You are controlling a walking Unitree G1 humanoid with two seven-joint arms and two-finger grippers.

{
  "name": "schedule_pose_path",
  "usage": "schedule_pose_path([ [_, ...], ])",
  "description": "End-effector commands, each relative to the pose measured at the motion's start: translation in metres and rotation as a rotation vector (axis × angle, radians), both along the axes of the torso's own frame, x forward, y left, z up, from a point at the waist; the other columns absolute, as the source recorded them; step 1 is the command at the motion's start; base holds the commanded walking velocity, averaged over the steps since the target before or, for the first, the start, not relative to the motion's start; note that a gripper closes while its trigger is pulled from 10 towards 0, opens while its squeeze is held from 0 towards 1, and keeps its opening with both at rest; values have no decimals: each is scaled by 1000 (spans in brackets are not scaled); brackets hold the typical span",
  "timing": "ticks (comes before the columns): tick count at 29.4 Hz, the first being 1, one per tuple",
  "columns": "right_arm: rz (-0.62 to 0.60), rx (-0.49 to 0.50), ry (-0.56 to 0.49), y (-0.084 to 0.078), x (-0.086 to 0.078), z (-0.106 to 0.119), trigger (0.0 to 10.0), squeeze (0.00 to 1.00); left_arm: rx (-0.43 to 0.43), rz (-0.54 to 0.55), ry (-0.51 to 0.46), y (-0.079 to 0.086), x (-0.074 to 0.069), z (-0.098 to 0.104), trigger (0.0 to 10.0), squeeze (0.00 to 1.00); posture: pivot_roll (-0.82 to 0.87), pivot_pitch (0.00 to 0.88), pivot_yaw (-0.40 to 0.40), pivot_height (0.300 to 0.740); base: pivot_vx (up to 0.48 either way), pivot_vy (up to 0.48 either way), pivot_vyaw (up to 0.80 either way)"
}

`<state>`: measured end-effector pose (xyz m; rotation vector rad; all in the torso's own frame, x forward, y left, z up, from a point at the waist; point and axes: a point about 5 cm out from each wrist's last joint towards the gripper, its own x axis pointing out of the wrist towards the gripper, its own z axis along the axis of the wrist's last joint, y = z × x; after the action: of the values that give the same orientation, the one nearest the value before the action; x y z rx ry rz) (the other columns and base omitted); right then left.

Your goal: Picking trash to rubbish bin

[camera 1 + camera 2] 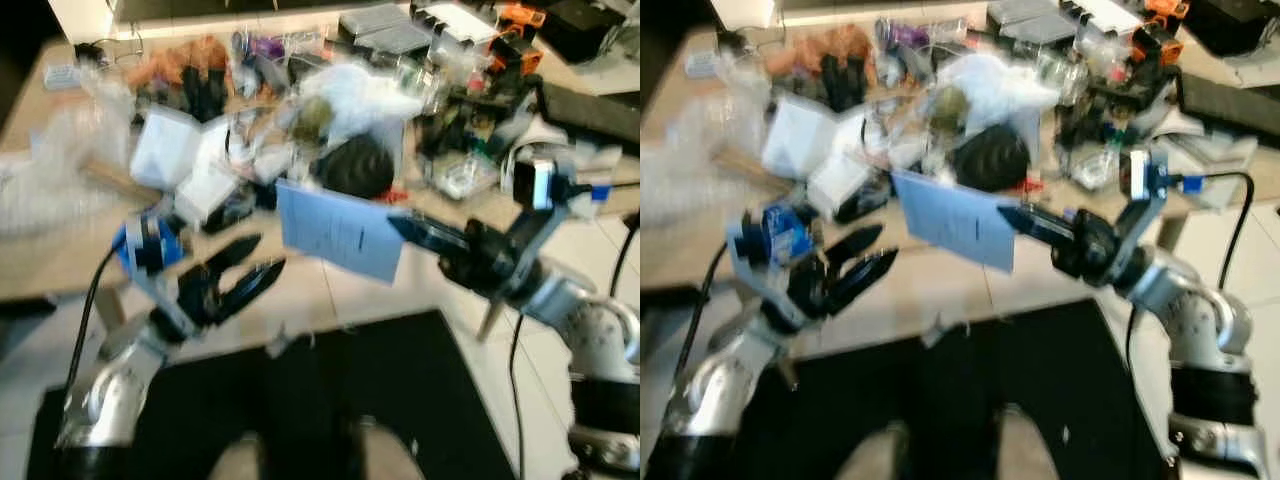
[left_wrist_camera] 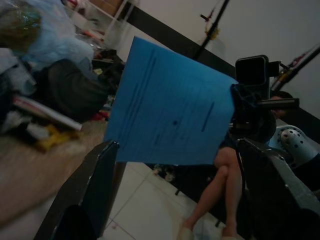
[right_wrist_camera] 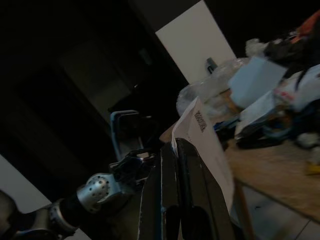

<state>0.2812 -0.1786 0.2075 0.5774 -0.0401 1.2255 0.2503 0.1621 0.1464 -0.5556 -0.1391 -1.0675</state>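
Cluttered wooden table (image 1: 60, 255) fills the background as the right gripper (image 1: 400, 226) pinches a blue sheet of paper (image 1: 335, 230) by its edge, just off the table's near edge; the left gripper (image 1: 250, 268), fingers spread, hangs beside the paper

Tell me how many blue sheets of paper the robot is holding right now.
1. The blue sheet of paper is pinched by the right gripper, in front of the cluttered table; the left gripper hangs open beside it.

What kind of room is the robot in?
Probably a messy home workroom or living space: a wooden table heaped with clutter, a white tiled floor, a black mat. The right gripper holds a blue paper.
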Motion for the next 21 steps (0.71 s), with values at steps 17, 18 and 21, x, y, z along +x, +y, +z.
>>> schedule_pose_path([
  [17,-161,-51,6,-6,19,-2,10000,0,20,-14,8,6,-5,-2,10000,0,-37,155,-4,740,-141,0,0],
  [18,-170,-55,6,-6,21,-2,10000,0,20,-14,8,6,-4,-1,10000,0,-36,158,-1,740,0,0,0],
  [21,-194,-65,6,-6,24,-3,10000,0,20,-15,7,6,-4,-1,10000,0,-36,158,-1,740,0,0,0],
])
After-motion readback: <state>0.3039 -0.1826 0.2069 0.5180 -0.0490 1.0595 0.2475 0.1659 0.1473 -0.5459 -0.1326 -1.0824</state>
